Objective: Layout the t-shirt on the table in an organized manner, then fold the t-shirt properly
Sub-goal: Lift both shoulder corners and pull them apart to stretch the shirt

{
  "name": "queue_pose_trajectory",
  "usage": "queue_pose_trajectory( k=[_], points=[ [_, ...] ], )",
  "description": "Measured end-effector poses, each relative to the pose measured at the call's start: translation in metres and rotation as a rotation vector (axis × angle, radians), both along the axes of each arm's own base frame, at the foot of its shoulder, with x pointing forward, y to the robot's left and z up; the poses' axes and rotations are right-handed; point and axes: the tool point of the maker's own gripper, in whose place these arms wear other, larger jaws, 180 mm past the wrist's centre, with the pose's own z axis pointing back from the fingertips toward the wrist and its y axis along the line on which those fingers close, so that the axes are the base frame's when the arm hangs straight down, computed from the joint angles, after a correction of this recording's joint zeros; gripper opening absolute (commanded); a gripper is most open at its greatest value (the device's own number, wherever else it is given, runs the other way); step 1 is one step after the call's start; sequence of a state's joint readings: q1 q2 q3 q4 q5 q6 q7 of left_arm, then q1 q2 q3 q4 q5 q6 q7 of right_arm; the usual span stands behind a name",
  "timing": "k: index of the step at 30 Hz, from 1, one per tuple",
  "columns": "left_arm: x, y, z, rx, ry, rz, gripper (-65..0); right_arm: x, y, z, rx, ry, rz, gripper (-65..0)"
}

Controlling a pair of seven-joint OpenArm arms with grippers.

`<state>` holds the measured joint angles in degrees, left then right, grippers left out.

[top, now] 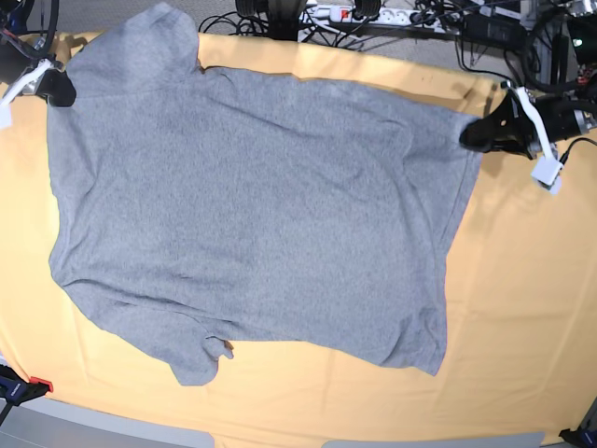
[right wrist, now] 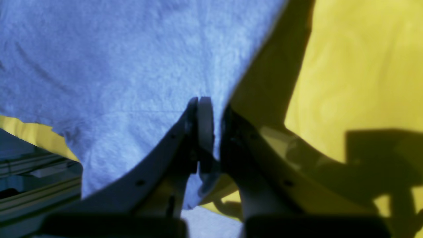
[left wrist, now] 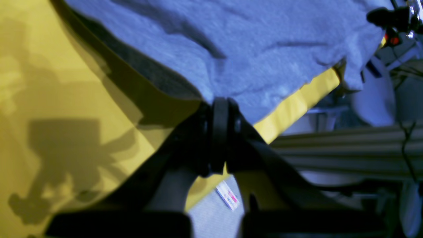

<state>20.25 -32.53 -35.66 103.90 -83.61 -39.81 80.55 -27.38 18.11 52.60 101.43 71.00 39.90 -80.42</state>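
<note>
Both black grippers, left (left wrist: 219, 109) and right (right wrist: 206, 112), pinch the heather-grey cotton t-shirt (top: 252, 205); lettering hidden, top sleeve cropped

Grey t-shirt (top: 252, 215) spread across table (top: 522, 308)

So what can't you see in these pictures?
- Any print on the t-shirt: the base view shows only plain grey.
- Cloth between the left gripper fingertips: hidden in the left wrist view.
- Right gripper: in the base view it sits small against the shirt's edge.
- Table's side edges: cut off by the base view's frame.
</note>
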Motion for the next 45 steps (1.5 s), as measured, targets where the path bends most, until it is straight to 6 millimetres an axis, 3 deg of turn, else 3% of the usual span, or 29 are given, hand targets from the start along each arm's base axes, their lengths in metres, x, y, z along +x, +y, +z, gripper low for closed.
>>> queue_pose_trajectory(
  k=[5,15,27,39,45],
  points=[
    [-0.022,0.000,0.000,0.042,0.021,-0.013,-65.0,-0.009,-0.002,-0.001,-0.043,0.035,0.012,-65.0],
    [-0.027,0.039,0.014,0.114,-0.011,0.108,-65.0,-0.026,-0.001,-0.007,-0.040,0.082,0.013,-65.0],
    [-0.059,0.039,-0.004,0.117,0.101,0.104,-65.0,-0.039,-0.004,-0.007,-0.057,0.118,0.030,-65.0],
    [-0.064,0.045,-0.002,0.154,0.130,0.071,-65.0,-0.054,0.006,0.008,-0.127,0.139,0.103,-65.0],
    [-0.083,0.045,-0.010,0.157,0.194,0.065,-65.0,-0.061,0.006,0.006,-0.127,0.160,0.105,-65.0]
  ],
)
